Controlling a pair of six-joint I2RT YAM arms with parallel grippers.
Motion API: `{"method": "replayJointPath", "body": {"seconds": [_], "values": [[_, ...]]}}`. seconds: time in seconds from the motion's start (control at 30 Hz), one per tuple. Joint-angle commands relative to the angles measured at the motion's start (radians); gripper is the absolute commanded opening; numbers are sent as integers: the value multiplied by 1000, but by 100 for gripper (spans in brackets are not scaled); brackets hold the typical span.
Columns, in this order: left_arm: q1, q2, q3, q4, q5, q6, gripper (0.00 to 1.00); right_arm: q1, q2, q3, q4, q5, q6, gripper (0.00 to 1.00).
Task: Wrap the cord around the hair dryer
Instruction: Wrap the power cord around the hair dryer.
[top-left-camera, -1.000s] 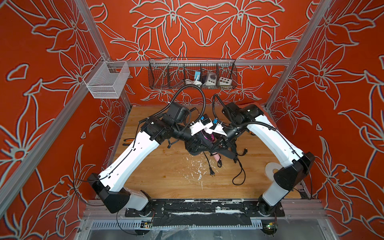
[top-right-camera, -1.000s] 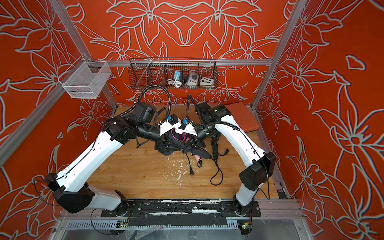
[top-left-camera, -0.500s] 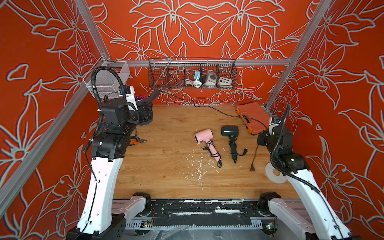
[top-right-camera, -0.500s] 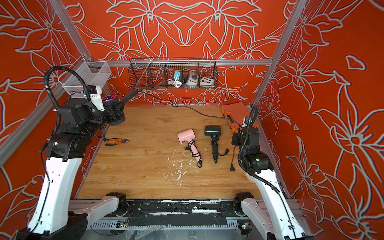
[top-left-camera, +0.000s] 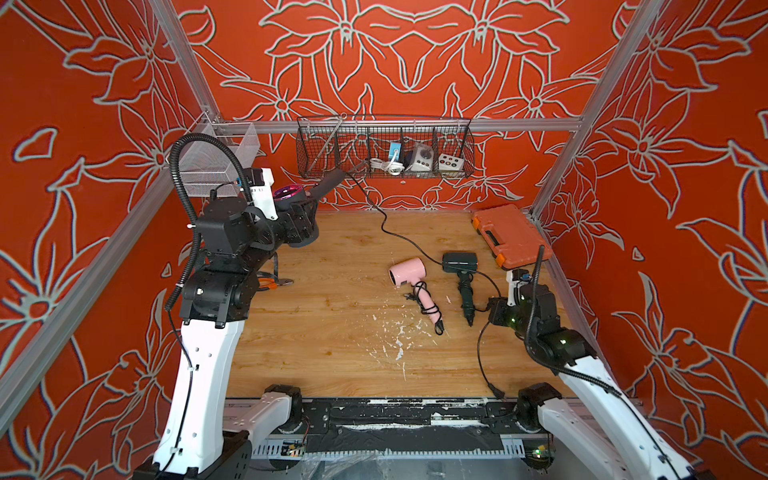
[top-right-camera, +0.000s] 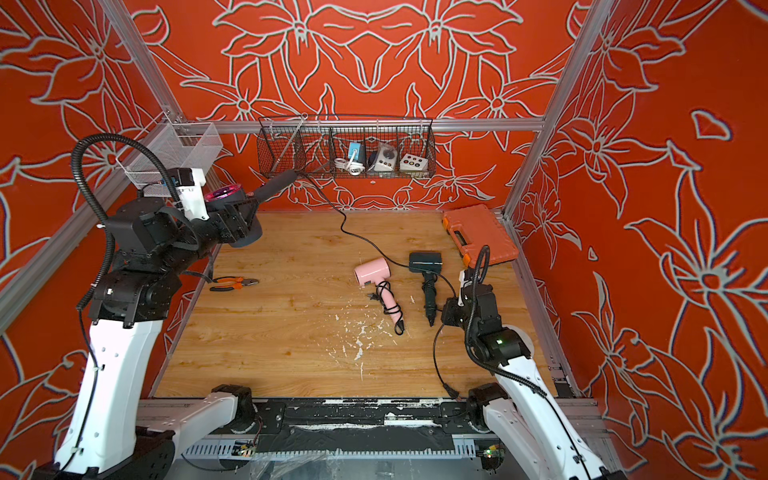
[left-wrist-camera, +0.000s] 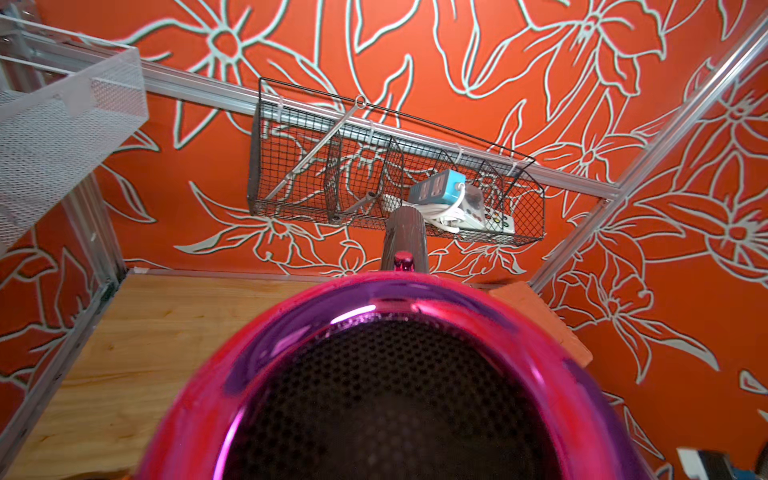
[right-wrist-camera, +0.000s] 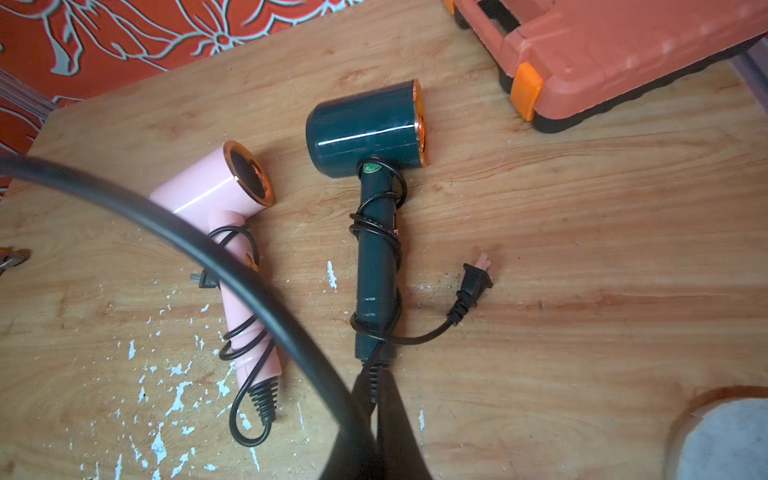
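The hair dryer (top-left-camera: 291, 194), dark with a shiny magenta rim, hangs in the air at the back left, its handle (top-left-camera: 328, 185) pointing at the wire basket. My left gripper (top-left-camera: 303, 218) is shut on its barrel. In the left wrist view the rim (left-wrist-camera: 291, 332) and mesh fill the lower middle of the frame and hide the jaws. Its black cord (top-left-camera: 399, 235) drops from the handle and crosses the table to my right gripper (top-left-camera: 496, 311). From there it runs on to the plug (top-left-camera: 496, 390) near the front edge. In the right wrist view the fingers (right-wrist-camera: 395, 415) stand almost together with the cord (right-wrist-camera: 166, 208) against them.
A pink hair dryer (top-left-camera: 409, 272) and a dark green one (top-left-camera: 459, 264) lie mid-table with cords wound on their handles. An orange tool case (top-left-camera: 511, 239) sits back right, pliers (top-left-camera: 274, 284) lie at the left. A wire basket (top-left-camera: 384, 151) and a white mesh basket (top-left-camera: 220, 162) hang on the rails.
A second ago both arms met over the middle of the table. Now they stand apart, the left one raised with the dryer. The right gripper has since come lower and the plug lies farther forward.
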Motion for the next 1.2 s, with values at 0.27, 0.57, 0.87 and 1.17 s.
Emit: {"method": "replayJointPath", "body": {"seconds": [0.27, 0.57, 0.87, 1.17], "values": [[27, -81, 60, 146, -23, -78, 0, -41, -84, -164, 230, 207, 179, 82], [42, -109, 128, 188, -72, -89, 0, -75, -128, -329, 363, 322, 231, 82], [42, -87, 210, 181, -125, -110, 0, -71, -135, -491, 563, 255, 333, 82], [43, -78, 210, 209, -151, -157, 0, 196, -157, -671, 826, 357, 347, 81]]}}
